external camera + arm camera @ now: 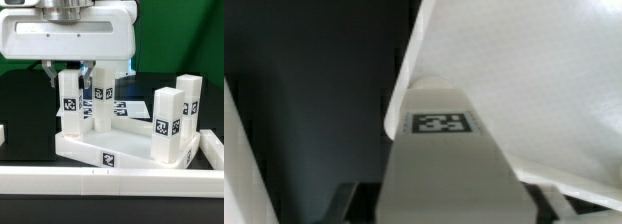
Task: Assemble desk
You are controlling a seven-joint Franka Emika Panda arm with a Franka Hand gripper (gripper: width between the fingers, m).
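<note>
The dark worktop [20,110] carries a long white border rail [110,181] along its near edge. Just behind that rail sits the desk's white plastic rectangular tabletop [100,152], tray-like with a raised rim and a black-and-white tag on its near wall.

Legs stand upright at its corners: a white square-section leg [166,125] at the near corner on the exterior view's right, another [188,100] behind it, one [70,100] on the exterior view's left, and the fourth leg [101,103] just beside that one, under the arm. Each carries a square tag.

The hand [90,72] hangs over the leg on the exterior view's left with its fingers straddling the top; the wrist view shows the tagged leg [446,150] running up between the dark finger pads [358,198]. The jaws look part closed around it, but whether they actually grip I cannot tell.

The parts look like stiff, light, smooth plastic, so likely slippery; taking a leg on two opposite flat faces near its top seems the safest hold, leaving the socket end free.
</note>
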